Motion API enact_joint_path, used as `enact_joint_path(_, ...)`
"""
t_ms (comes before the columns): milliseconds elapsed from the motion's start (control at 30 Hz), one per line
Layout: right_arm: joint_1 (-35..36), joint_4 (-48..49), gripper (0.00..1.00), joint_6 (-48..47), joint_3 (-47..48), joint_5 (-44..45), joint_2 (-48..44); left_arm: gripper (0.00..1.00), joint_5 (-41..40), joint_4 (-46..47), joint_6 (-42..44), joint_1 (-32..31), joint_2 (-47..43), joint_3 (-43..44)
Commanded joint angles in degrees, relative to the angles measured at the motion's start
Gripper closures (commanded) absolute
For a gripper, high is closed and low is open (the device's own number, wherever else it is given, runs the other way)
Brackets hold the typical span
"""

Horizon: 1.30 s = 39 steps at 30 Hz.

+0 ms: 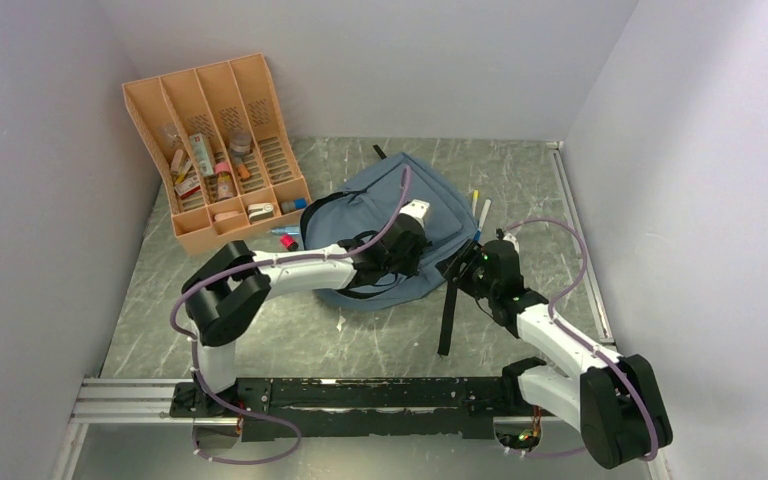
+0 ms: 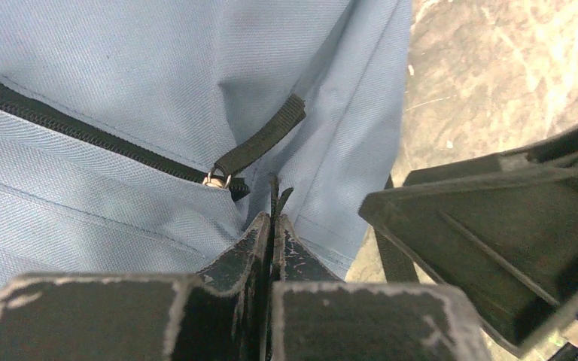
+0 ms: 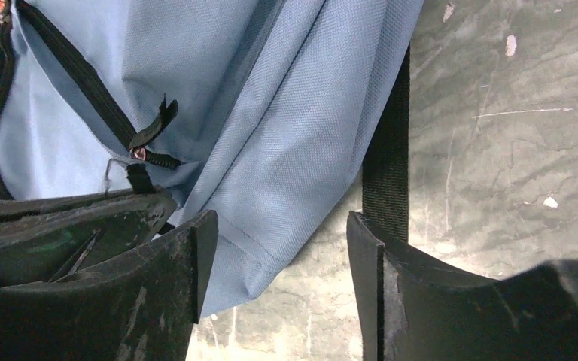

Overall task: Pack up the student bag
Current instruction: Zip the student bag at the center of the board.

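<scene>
Scuffed black fingers [image 2: 301, 256] of the left gripper [image 2: 273, 222] fill the bottom of the left wrist view. They are pressed flat together, with a thin dark strip [image 2: 277, 194] pinched between their tips. Just beyond them lies the grey-blue student bag [image 1: 360, 200]. Its dark zipper [image 2: 83, 128] runs diagonally to a metal slider [image 2: 217, 180], and a loose black pull tab [image 2: 263, 139] points up and to the right from the slider. From the right wrist camera, the pinched strip is separate from that slider, its end sticking out of the closed left jaws.

The right gripper [image 3: 278, 278] stands partly open, low over the bag's right edge. A corner of the bag's fabric lies in the gap, touching the inner face of 1 finger [image 3: 196, 263]. A black strap [image 3: 387, 150] runs along the bag's edge and passes behind the other finger. Neither fabric nor strap is squeezed.

Seen from above, the bag lies flat near the middle of the grey marbled table [image 1: 360, 340]. Both grippers are at its near edge, and the strap trails toward the arm bases. A peach-coloured desk organizer [image 1: 200, 237] with 4 slots stands at the far left, holding items too small to name. 2 pens [image 1: 480, 210] lie just beside the bag's far right edge.
</scene>
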Motion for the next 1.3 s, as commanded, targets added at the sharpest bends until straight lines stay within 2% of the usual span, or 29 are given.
enact_joint_path(0,-0.5,4.6,0.31,5.4,0.4,-0.8,1.5,0.95,1.9,4.9,1.4,0.4,-3.0,-1.5)
enact_joint_path(167,-0.5,8.1,0.27,10.6,1.0,-1.9,4.9,0.95,3.5,6.3,1.7,0.4,-3.7,-2.8)
enact_joint_path(333,-0.5,8.5,0.27,13.3,2.8,-1.7,7.5,0.95,5.1,8.7,2.2,0.4,-4.6,-4.6)
enact_joint_path(633,-0.5,9.5,0.30,13.5,5.6,-3.8,13.5,0.95,11.1,15.9,2.6,0.4,-6.7,-9.2)
enact_joint_path(933,-0.5,11.6,0.30,12.4,6.9,-6.0,18.1,0.95,15.3,19.0,3.2,0.4,-6.4,-10.5)
enact_joint_path(1033,-0.5,12.3,0.40,12.4,6.8,-5.9,18.8,0.95,16.2,19.3,3.5,0.3,-6.4,-10.8)
enact_joint_path(1167,-0.6,13.6,0.69,12.8,6.1,-5.7,18.9,0.95,16.2,18.3,4.1,0.3,-6.7,-10.8)
enact_joint_path(1267,-0.6,13.7,0.83,12.9,6.0,-5.3,18.9,0.95,15.2,17.3,4.6,0.3,-7.6,-11.3)
